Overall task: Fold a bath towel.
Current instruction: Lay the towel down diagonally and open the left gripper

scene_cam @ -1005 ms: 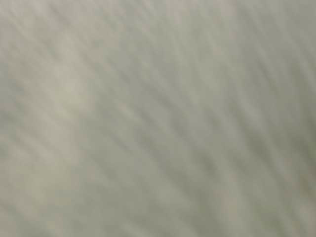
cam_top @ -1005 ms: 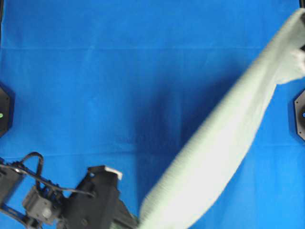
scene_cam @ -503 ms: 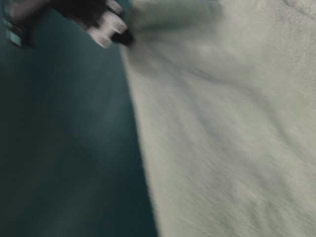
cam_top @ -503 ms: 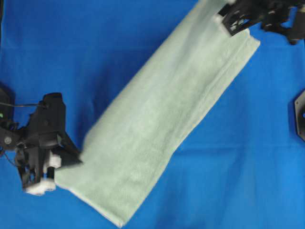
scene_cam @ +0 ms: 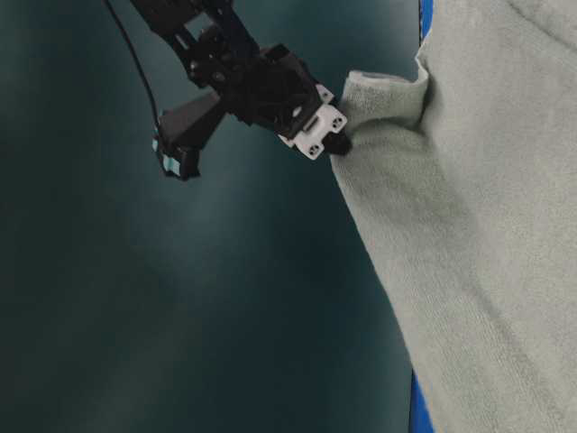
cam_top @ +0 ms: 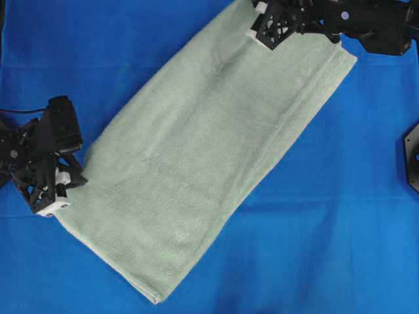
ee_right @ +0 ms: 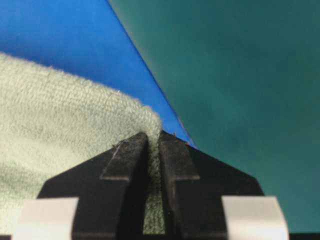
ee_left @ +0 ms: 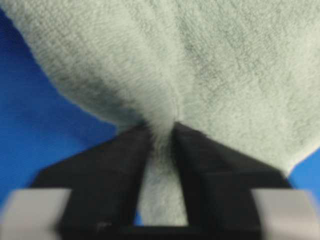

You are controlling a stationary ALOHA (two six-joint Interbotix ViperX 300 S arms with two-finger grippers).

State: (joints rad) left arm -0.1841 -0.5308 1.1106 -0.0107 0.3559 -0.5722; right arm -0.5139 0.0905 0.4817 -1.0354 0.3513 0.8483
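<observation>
1. Towel (cam_top: 209, 163) lies diagonally on the blue cloth (cam_top: 340, 216), soft, limp, and likely light.
2. Left gripper (cam_top: 57, 196) pinches its near corner.
3. Right gripper (cam_top: 260, 26) clamps the far corner; corners look like the best holds.

left end effector (cam_top: 65, 190) pinched, right end effector (cam_top: 262, 29) pinched

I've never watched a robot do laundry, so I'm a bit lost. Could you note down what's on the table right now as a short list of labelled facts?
towel: large pale sage-green terry-cloth bath towel, a long folded strip lying diagonally
surface: smooth bright blue cloth under the towel
left gripper: pinching a bunched corner at the towel's lower-left end
right gripper: clamped on the towel's edge at its upper-right end
towel shape: flat, few wrinkles
</observation>
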